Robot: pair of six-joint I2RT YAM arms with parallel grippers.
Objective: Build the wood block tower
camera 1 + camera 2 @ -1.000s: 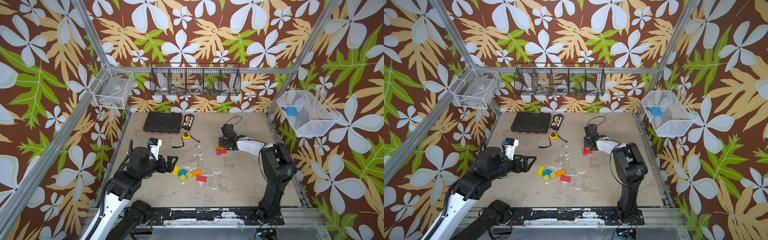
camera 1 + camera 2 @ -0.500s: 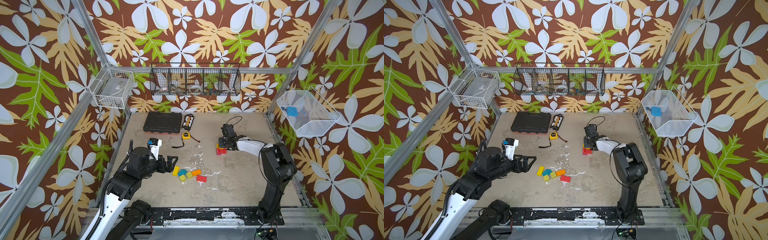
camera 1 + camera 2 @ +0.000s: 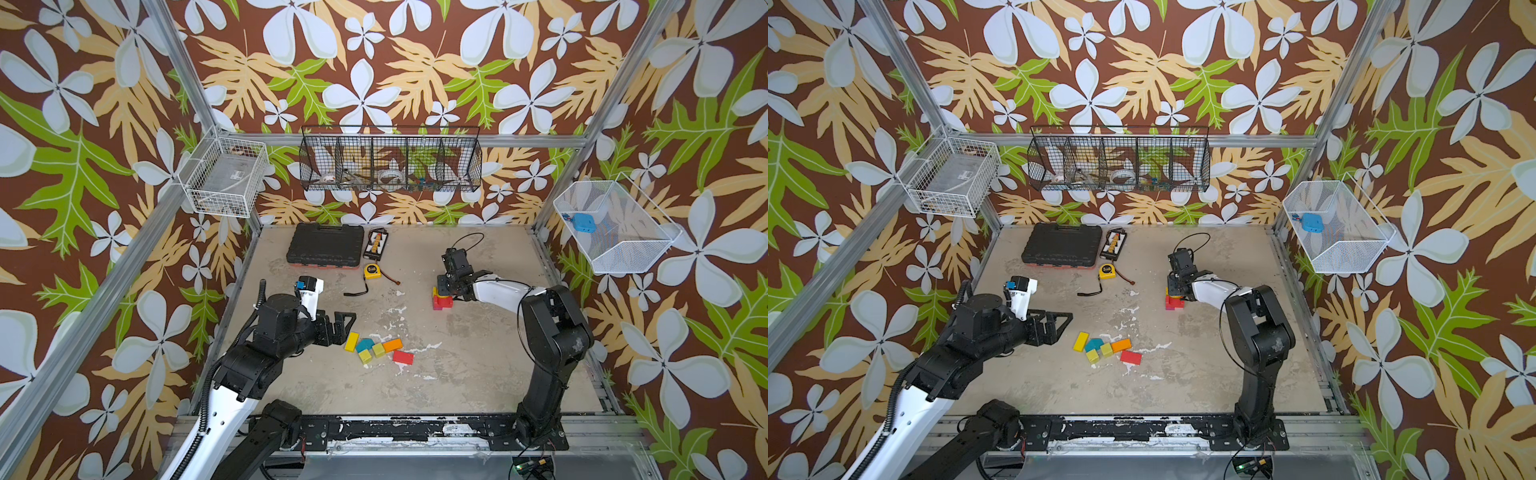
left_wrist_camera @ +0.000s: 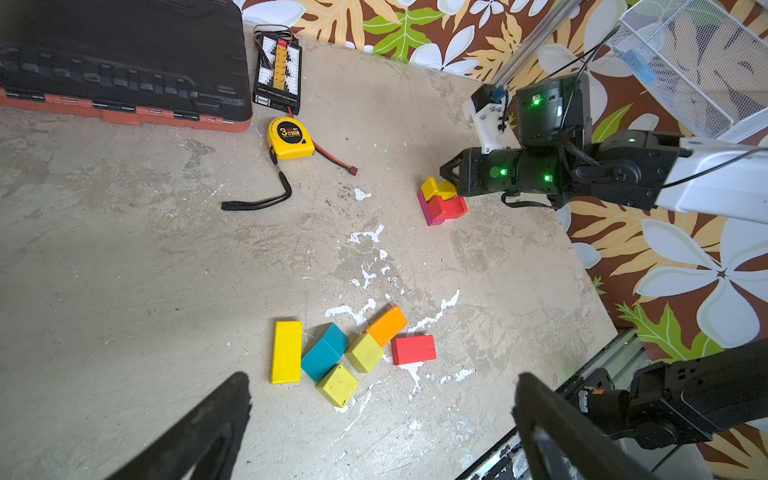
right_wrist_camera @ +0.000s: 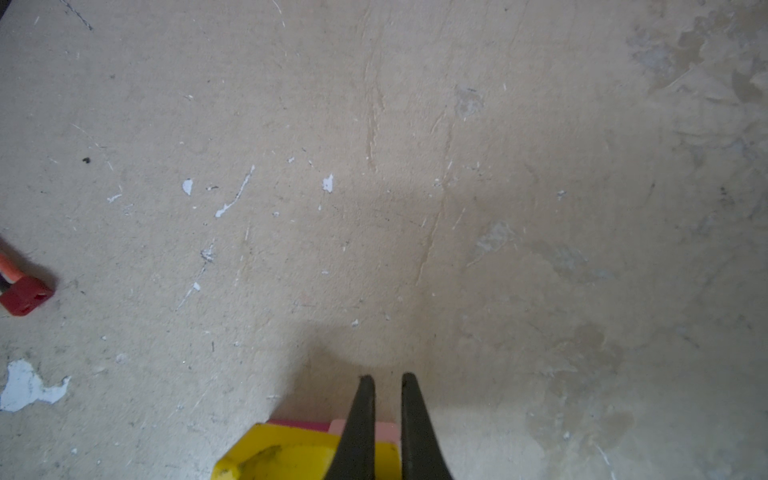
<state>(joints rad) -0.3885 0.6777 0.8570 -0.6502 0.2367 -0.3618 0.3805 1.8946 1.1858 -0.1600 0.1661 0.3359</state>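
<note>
Right gripper, closed, sits just over the tower.

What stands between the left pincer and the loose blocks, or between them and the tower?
Nothing visible. The open left pincer hangs just short of the yellow brick, bare table between. The path from the loose blocks to the tower is bare too, though the shut right pincer sits at its top.

This is a robot test cell in a lab. Aluminium posts frame a printed flower backdrop. Two arms are bolted to a rail at bottom centre. Wire baskets hang at upper middle, and a tool case lies on the scuffed tabletop.
</note>
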